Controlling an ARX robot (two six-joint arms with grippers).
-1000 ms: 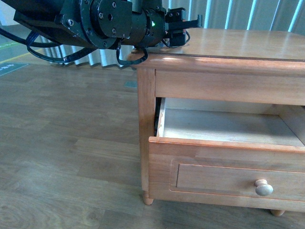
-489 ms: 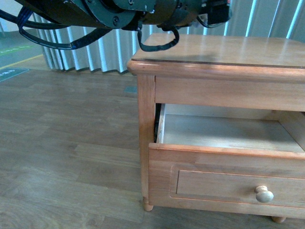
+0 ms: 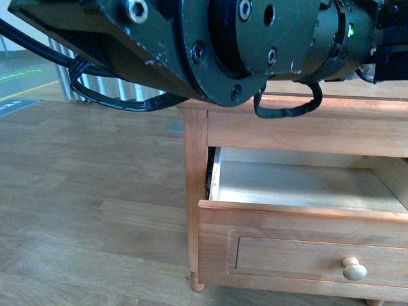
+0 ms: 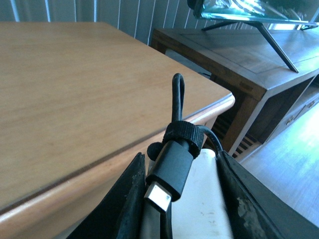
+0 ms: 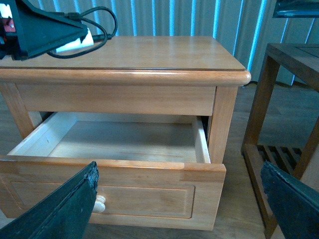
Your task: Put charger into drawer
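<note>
Left tool (image 4: 182, 219): pinching the charger (image 4: 199, 189), with the white block between its fingers and the cable running out ahead of the tips. It holds the charger up at the table's front edge, away from either corner.
Right tool (image 5: 178, 168): spread wide and empty, low in front of the drawer (image 3: 299, 220).
Risk, table: the drawer opening sits below the left tool and out past the table's front edge. A descent begun too soon would likely set the charger on the tabletop or knock it against the rounded lip.
Risk, drawer: the drawer looks pulled out only partway. A release close under the table edge could land on the front wall rather than on the pale floor inside.
Risk, cable loop (image 5: 102, 22): the loop stands proud of the tool and is only strapped, so it may catch on the lip or hang over the drawer wall.
Hidden, left arm (image 3: 210, 44): it fills the upper front view, covering the tabletop and the charger there.
Hidden, drawer back: the rear of the interior lies in shadow under the table.
Hidden, grip: how much of the block the fingers cover cannot be told, since the lower part is cut off.
</note>
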